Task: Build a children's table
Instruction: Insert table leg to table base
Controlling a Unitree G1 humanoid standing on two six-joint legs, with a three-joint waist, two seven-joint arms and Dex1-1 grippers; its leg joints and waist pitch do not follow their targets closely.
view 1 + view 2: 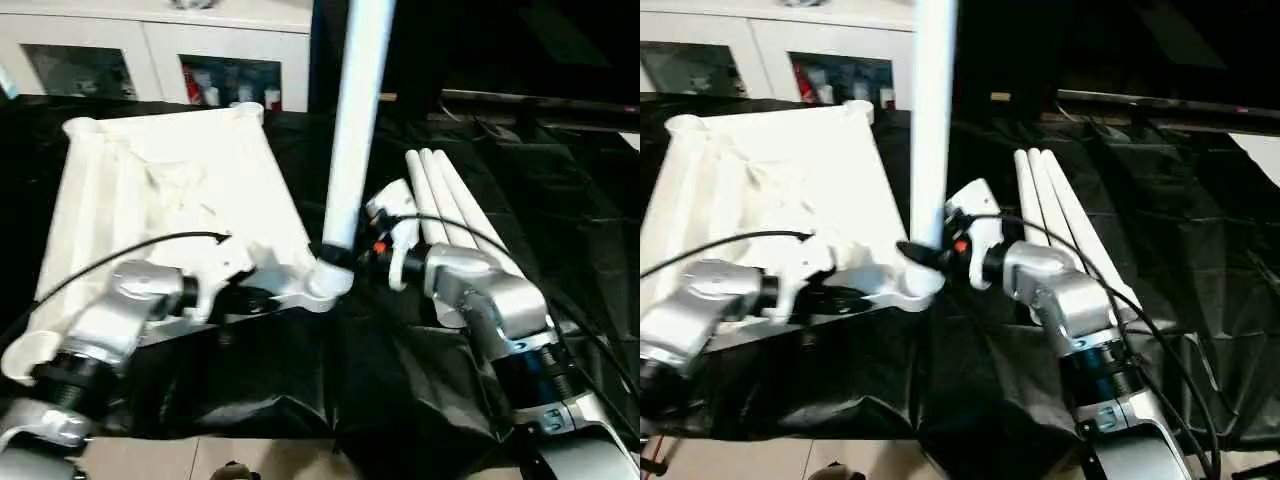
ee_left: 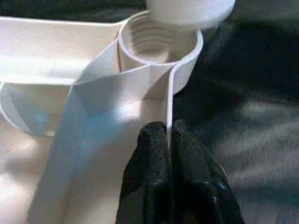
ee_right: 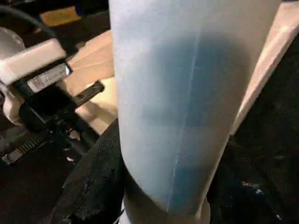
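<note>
The white tabletop (image 1: 150, 180) lies upside down, ribbed side up, on black cloth. One white leg (image 1: 355, 120) is held upright just above its near right corner socket (image 1: 325, 285). My right gripper (image 1: 340, 255) is shut on this leg just above the socket; black fingers (image 3: 93, 186) flank the tube (image 3: 187, 93). My left gripper (image 1: 245, 295) reaches in from the left and is shut on the tabletop's thin rim wall (image 2: 169, 107), close to the left of the threaded socket (image 2: 159, 42). Three more legs (image 1: 440, 195) lie side by side on the cloth to the right.
A white cabinet (image 1: 150, 50) with glass doors stands behind the tabletop. Black cloth (image 1: 400, 380) covers the work surface and hangs over its front edge above light floor (image 1: 200, 460). Black cables (image 1: 130, 250) arc over both forearms.
</note>
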